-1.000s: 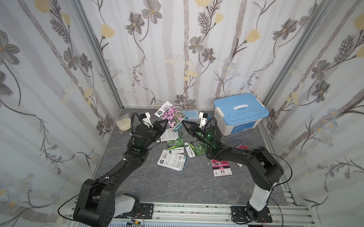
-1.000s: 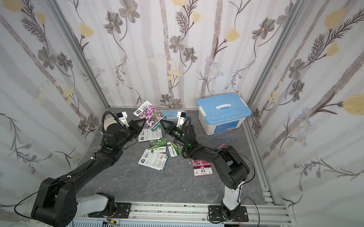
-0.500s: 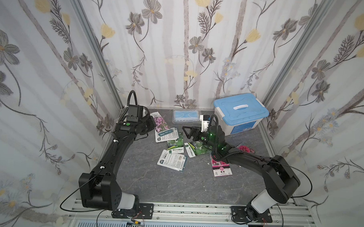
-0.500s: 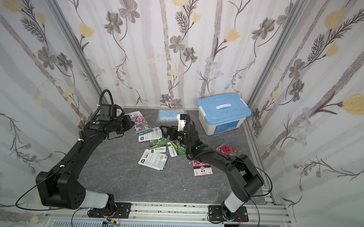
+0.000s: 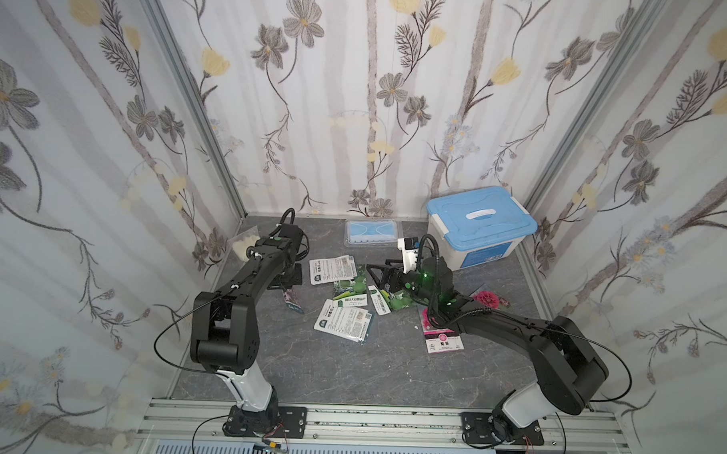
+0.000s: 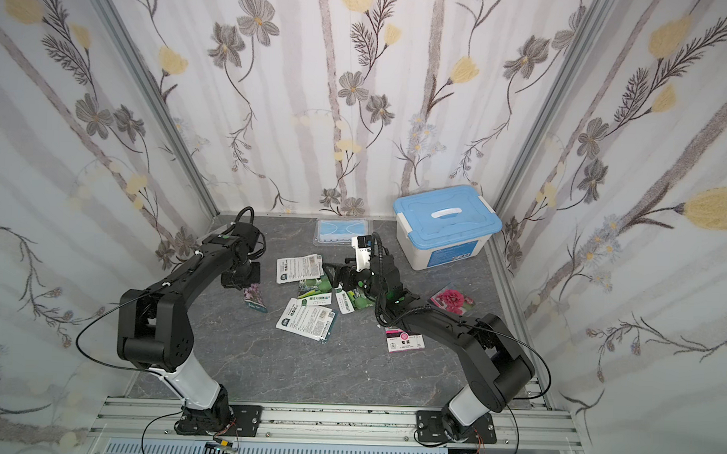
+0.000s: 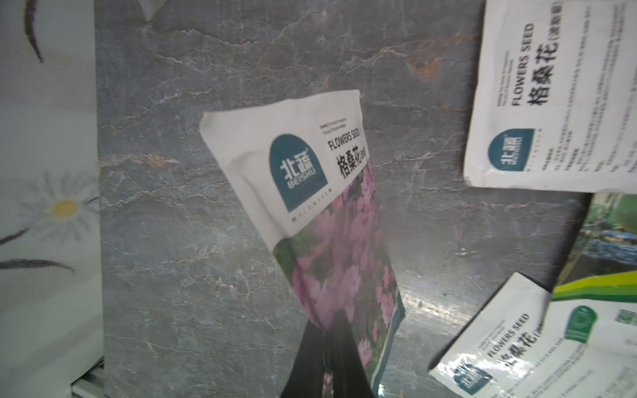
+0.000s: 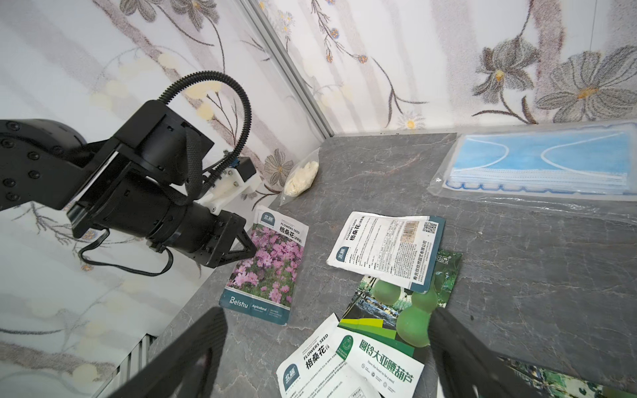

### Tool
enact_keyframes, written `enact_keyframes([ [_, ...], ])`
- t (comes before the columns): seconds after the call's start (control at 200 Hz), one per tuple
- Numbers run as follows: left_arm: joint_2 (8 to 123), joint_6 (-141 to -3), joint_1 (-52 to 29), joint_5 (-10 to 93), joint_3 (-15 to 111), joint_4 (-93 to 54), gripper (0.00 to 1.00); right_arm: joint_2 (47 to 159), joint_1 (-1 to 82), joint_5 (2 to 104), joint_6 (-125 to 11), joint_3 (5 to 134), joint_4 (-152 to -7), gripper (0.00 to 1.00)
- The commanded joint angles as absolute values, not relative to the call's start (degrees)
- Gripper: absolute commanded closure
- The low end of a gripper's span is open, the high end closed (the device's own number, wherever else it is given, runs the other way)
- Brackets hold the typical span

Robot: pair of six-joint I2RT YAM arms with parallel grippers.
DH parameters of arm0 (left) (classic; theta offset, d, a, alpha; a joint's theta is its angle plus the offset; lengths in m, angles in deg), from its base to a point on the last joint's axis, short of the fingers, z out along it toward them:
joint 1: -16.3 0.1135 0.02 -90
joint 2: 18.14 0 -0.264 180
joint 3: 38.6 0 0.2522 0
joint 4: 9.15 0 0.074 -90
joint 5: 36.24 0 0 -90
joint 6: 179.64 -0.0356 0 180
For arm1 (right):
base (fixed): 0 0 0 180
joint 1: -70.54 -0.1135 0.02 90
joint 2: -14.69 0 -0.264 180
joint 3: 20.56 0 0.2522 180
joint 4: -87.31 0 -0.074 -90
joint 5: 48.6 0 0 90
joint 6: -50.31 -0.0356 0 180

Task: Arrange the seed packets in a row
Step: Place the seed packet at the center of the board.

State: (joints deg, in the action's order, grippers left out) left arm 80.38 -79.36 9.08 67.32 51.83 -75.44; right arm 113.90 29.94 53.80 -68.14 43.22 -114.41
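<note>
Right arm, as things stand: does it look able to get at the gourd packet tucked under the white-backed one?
Probably yes. The right gripper is open well above the gourd packet, with nothing between them. The white-backed packet overlaps only its far end.

Seed packets (image 7: pixel 310 206) glossy film; table (image 7: pixel 206 103) matt stone-look; box (image 5: pixel 457 223) smooth plastic.
</note>
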Motion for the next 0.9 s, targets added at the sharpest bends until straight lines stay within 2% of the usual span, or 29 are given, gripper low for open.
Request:
enact_keyframes([
  [0.0,82.00,-85.34,8.98,75.37,53.24,-76.57,1.00,114.38,29.93,55.70,-65.76,42.65,-118.58,0.07],
  [0.28,83.85,-93.79,9.17,85.26,49.82,-71.15,1.00,114.63,29.93,57.56,-64.34,39.81,-123.40,0.07],
  [0.639,86.28,-97.78,12.92,88.87,44.72,-65.32,1.00,115.44,29.93,57.31,-63.85,38.38,-125.17,0.07],
  [0.674,86.56,-97.60,13.36,88.96,44.32,-65.03,0.94,115.71,29.93,57.39,-63.91,38.41,-125.23,0.07],
  [0.764,86.98,-96.58,14.50,91.46,43.50,-64.40,0.90,116.02,29.86,57.40,-63.95,38.38,-125.45,0.07],
  [0.809,86.77,-96.14,15.28,91.83,43.51,-64.35,0.82,116.18,29.86,57.45,-63.83,38.40,-125.49,0.07],
  [0.854,86.23,-95.57,15.96,93.90,43.43,-63.87,0.67,116.22,29.84,57.39,-63.86,38.47,-125.45,0.07],
  [0.889,85.36,-95.36,16.57,94.19,43.58,-63.81,0.45,116.29,29.81,57.49,-63.76,38.58,-125.33,0.07],
  [0.894,85.29,-95.36,16.66,94.32,43.60,-63.84,0.39,116.33,29.83,57.49,-63.77,38.61,-125.33,0.07],
])
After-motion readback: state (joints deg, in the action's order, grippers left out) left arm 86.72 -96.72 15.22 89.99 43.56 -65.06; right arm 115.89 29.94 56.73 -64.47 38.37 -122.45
